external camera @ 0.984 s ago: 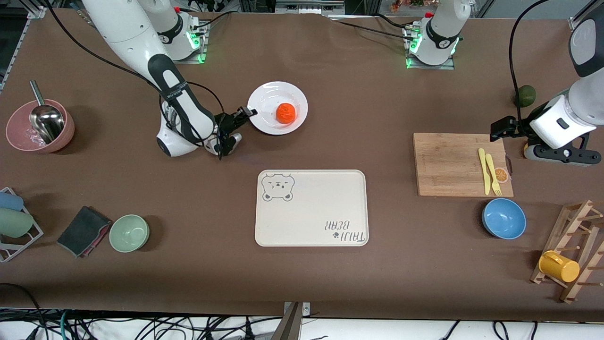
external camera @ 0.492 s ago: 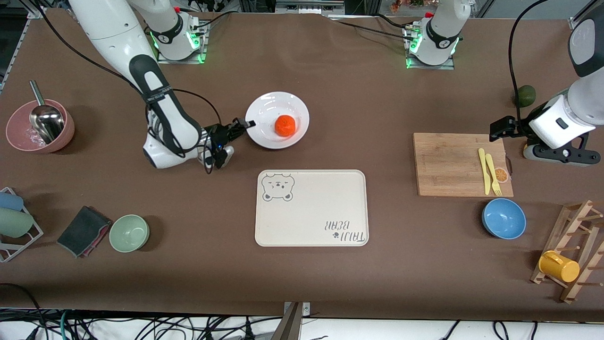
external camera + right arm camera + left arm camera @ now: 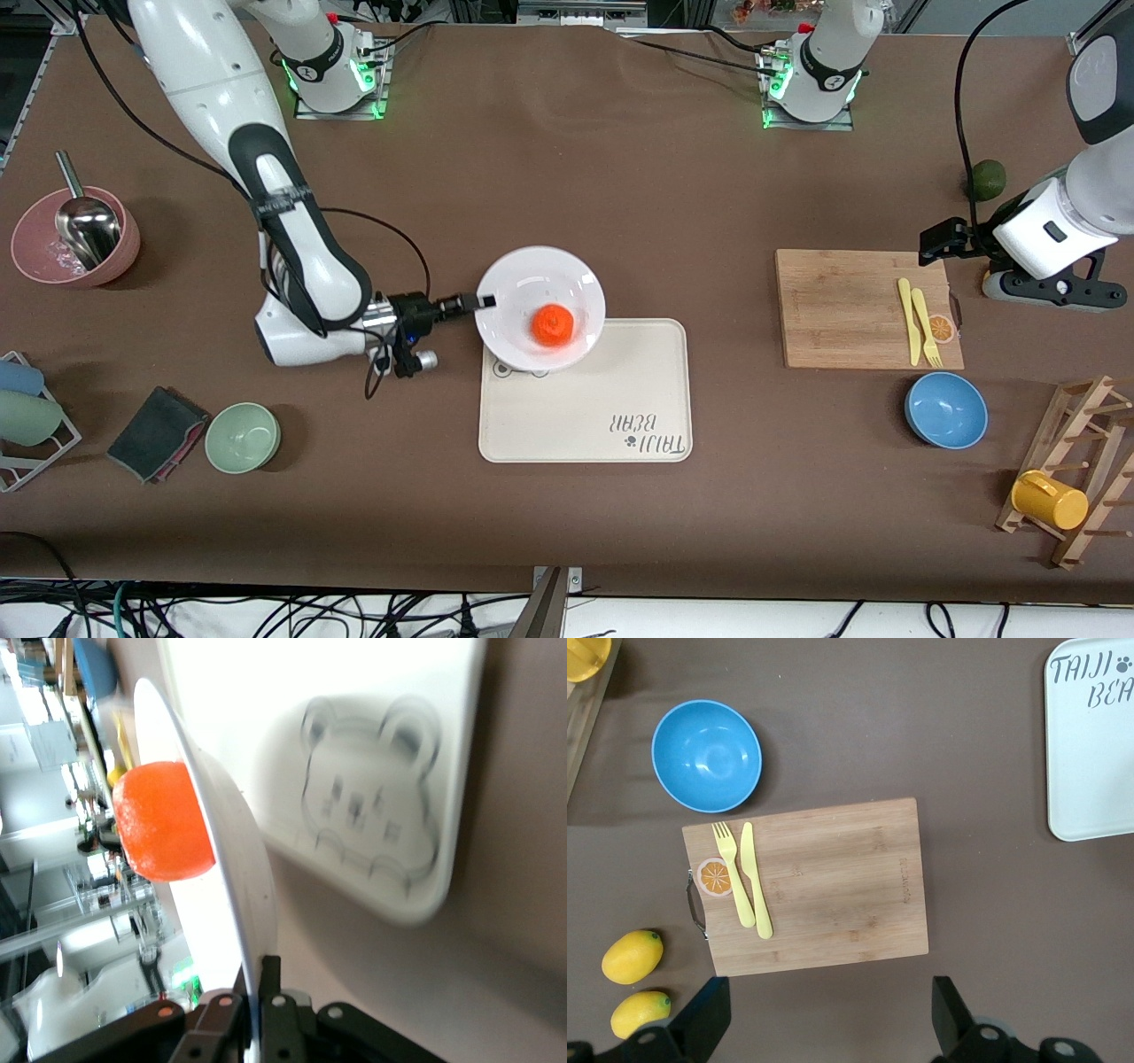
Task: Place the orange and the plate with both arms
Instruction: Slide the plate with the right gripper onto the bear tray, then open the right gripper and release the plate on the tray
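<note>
The white plate (image 3: 540,301) is held in the air over the bear-printed corner of the cream tray (image 3: 620,390). The red-orange orange (image 3: 554,324) rests on it. My right gripper (image 3: 483,301) is shut on the plate's rim at the edge toward the right arm's end. In the right wrist view the plate (image 3: 235,877) is seen edge-on between the fingers, with the orange (image 3: 164,821) on it and the tray's bear print (image 3: 368,802) below. My left gripper (image 3: 930,241) is open and empty, waiting above the table by the wooden cutting board (image 3: 864,307).
On the board lie a yellow fork and knife (image 3: 920,321). A blue bowl (image 3: 945,409) sits nearer the camera than the board. A green bowl (image 3: 242,437), a dark cloth (image 3: 158,432) and a pink bowl with a scoop (image 3: 75,235) are toward the right arm's end. Two lemons (image 3: 631,957) show in the left wrist view.
My right gripper has carried the plate with the orange up off the table and toward the camera, from bare table to over the tray's bear corner. The left arm has not moved.
</note>
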